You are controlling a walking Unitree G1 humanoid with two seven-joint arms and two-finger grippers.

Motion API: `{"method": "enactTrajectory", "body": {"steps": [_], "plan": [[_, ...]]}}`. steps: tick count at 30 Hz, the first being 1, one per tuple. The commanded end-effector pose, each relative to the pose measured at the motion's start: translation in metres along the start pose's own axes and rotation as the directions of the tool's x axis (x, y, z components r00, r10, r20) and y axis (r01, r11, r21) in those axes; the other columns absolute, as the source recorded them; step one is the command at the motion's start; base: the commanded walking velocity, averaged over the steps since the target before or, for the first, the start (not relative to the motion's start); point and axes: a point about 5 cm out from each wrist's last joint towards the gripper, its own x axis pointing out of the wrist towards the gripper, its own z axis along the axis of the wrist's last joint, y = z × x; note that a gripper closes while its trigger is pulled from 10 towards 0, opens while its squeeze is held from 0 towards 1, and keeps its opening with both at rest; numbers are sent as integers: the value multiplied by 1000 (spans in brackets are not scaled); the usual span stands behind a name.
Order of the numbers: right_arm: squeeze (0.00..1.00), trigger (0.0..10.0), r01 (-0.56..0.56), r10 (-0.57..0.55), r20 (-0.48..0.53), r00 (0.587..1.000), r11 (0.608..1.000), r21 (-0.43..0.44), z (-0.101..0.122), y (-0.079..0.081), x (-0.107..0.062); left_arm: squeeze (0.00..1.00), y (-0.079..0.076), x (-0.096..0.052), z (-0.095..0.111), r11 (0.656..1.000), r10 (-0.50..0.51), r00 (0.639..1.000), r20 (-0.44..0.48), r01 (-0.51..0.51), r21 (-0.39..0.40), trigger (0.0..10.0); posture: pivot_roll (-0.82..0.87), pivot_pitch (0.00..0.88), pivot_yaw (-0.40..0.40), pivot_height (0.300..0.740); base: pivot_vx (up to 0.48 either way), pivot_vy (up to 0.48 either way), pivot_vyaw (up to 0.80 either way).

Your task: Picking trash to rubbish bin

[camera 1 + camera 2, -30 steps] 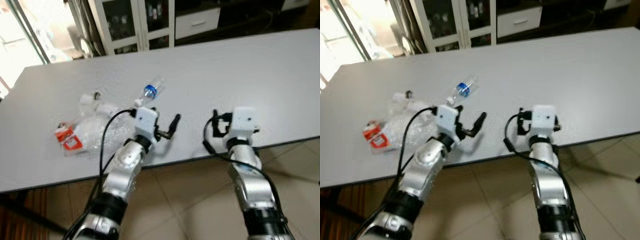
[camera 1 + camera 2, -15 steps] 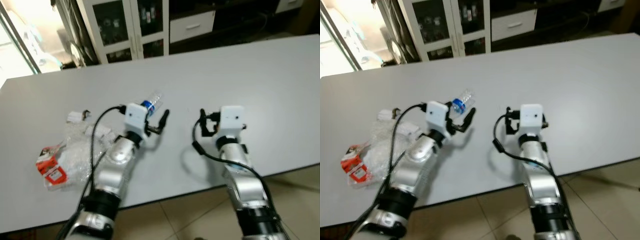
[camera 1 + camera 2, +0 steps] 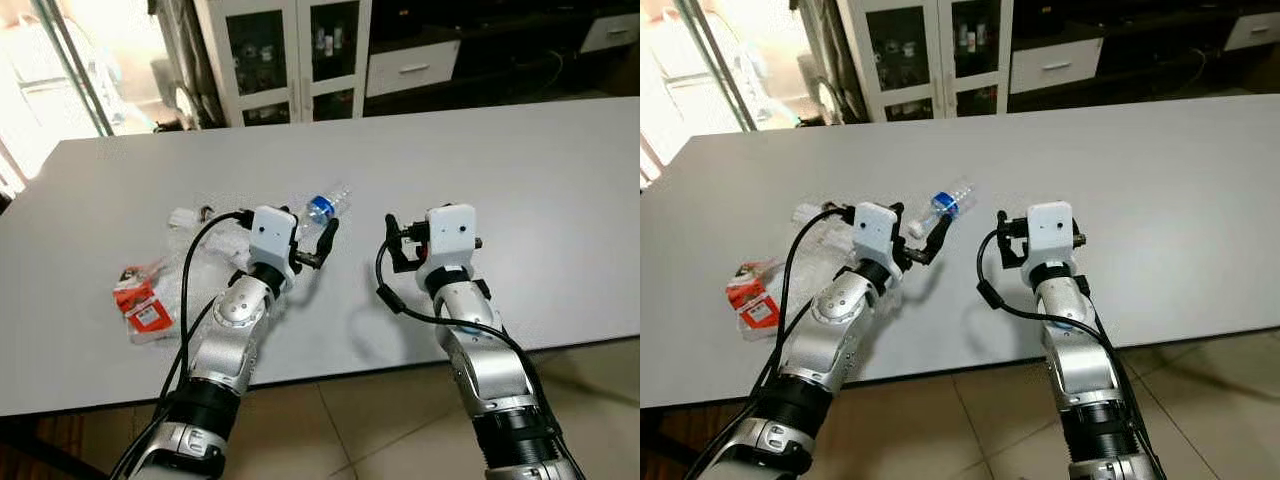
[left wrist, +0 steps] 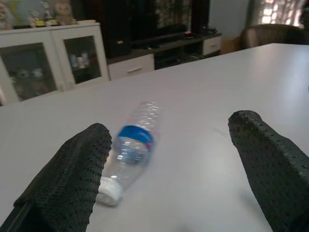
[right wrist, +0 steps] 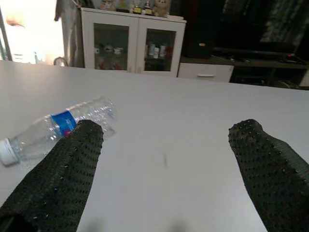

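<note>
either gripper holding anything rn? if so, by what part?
Nothing held. Left gripper is open, the bottle lying on the table just ahead of its fingers; right gripper is open too.

Clear ribbed plastic bottle point(image 4: 129, 151) just ahead of the left gripper's matt, dimpled black fingers point(image 4: 72, 181); the table point(image 3: 560, 170) looks smooth, faintly glossy.

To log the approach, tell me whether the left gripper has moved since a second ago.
Yes. The left gripper has shifted slightly and dropped a little, and is now open right beside the bottle.
</note>
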Motion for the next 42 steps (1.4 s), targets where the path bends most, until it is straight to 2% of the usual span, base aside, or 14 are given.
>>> {"method": "enactTrajectory", "body": {"steps": [1, 7, 11, 19, 33, 42], "plan": [[0, 10000, -7, 8, 17, 1000, 1000, -12, 6, -3, 2, 0, 2, -1, -2, 1000, 19, 1000, -18, -19, 11, 10000, -43, 23, 42, 740, 0, 0, 0], [0, 10000, -21, 22, 11, 1000, 999, -30, 6, -7, 4, 0, 9, -6, -2, 997, 68, 998, -17, -68, 21, 10000, -28, 45, 43, 740, 0, 0, 0], [0, 10000, -27, 28, 19, 999, 999, -41, 7, -7, 4, 0, 10, -9, -2, 998, 64, 998, -19, -63, 24, 10000, -16, 60, 45, 740, 0, 0, 0], [0, 10000, -19, 19, 11, 1000, 999, -35, 3, -5, 3, 0, 11, -17, -4, 998, 61, 997, -37, -60, 27, 10000, 0, 83, 53, 740, 0, 0, 800], [0, 10000, 2, -2, 3, 1000, 999, -38, 1, -7, 2, 0, 12, -16, -1, 998, 52, 998, -44, -50, 39, 10000, -2, 85, 60, 740, 0, 0, 800], [0, 10000, 13, -12, 10, 1000, 998, -64, 4, -16, 6, 0, 16, -14, 6, 999, 26, 999, -27, -25, 32, 10000, 0, 80, 60, 740, 0, 0, 0]]}}
